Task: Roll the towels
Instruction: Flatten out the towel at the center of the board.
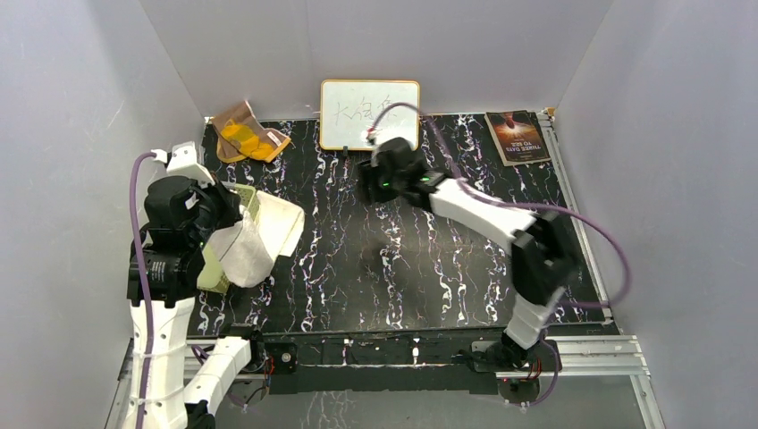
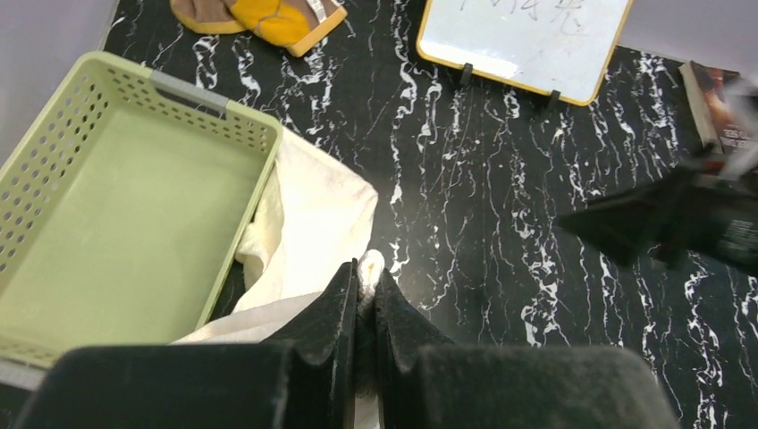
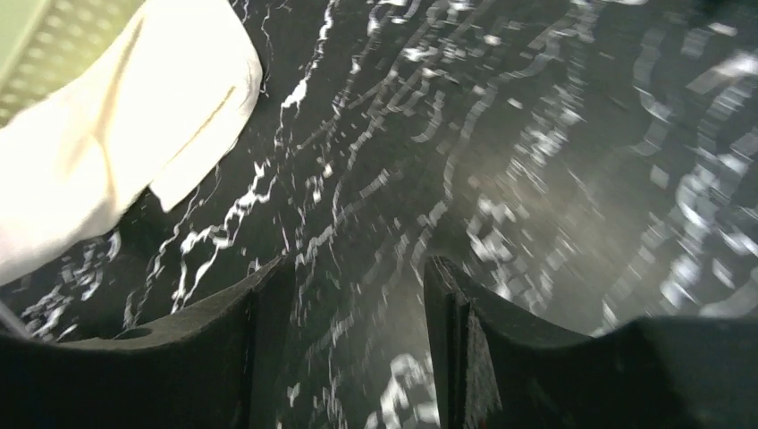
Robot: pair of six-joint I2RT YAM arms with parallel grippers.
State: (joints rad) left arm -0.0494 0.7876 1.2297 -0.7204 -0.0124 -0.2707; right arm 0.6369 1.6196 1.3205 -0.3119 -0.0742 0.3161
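The cream-beige towel [image 1: 264, 234] hangs bunched at the left of the table, beside the green basket. My left gripper [image 2: 366, 273] is shut on an edge of this towel [image 2: 308, 223] and holds it up; a tuft shows between the fingertips. The towel's free end with a thin dark line shows in the right wrist view [image 3: 134, 134]. The orange-and-brown cloth [image 1: 246, 134] lies crumpled at the back left, also in the left wrist view [image 2: 264, 18]. My right gripper [image 3: 357, 268] is open and empty above the marbled table, near the whiteboard [image 1: 369, 114].
A pale green slotted basket [image 2: 116, 206] sits at the left, partly under the towel. A small whiteboard stands at the back centre. A dark-covered booklet [image 1: 517, 136] lies at the back right. Grey walls enclose the table on three sides.
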